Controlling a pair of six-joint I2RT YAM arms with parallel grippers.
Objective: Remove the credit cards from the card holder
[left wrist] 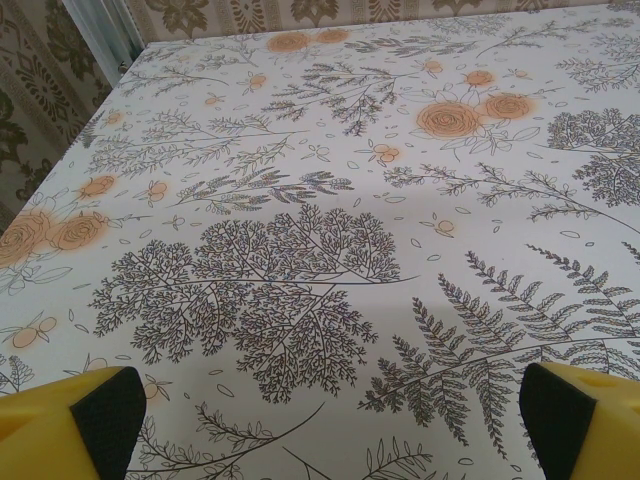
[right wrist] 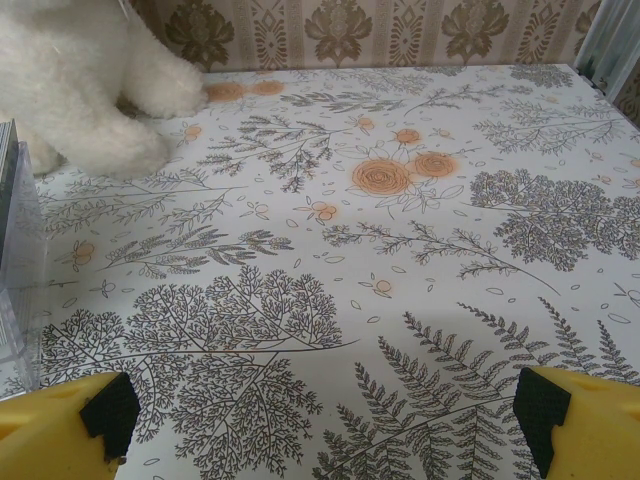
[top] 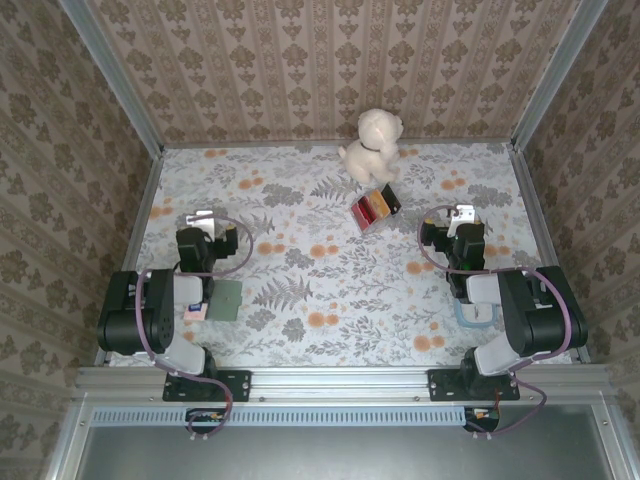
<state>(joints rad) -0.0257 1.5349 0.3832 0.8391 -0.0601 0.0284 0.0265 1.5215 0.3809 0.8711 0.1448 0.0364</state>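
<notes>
The card holder (top: 228,298), a flat sage-green rectangle, lies on the floral table beside the left arm's base. A small white-and-pink card (top: 196,311) lies just left of it, partly under the arm. Credit cards inside the holder are hidden. My left gripper (top: 203,222) hovers beyond the holder, pointing away from it. In the left wrist view the left gripper (left wrist: 330,425) is open, its yellow fingers (left wrist: 95,415) far apart over bare tablecloth. My right gripper (top: 461,218) is at the right side. Seen from its wrist, the right gripper (right wrist: 325,420) is open with nothing between its fingers.
A white plush toy (top: 372,143) sits at the back centre, its paw (right wrist: 90,80) visible from the right wrist. A red-yellow-black striped block (top: 375,208) in a clear case stands in front of it. A light blue object (top: 475,315) lies partly under the right arm. Metal rails (top: 140,210) border the table.
</notes>
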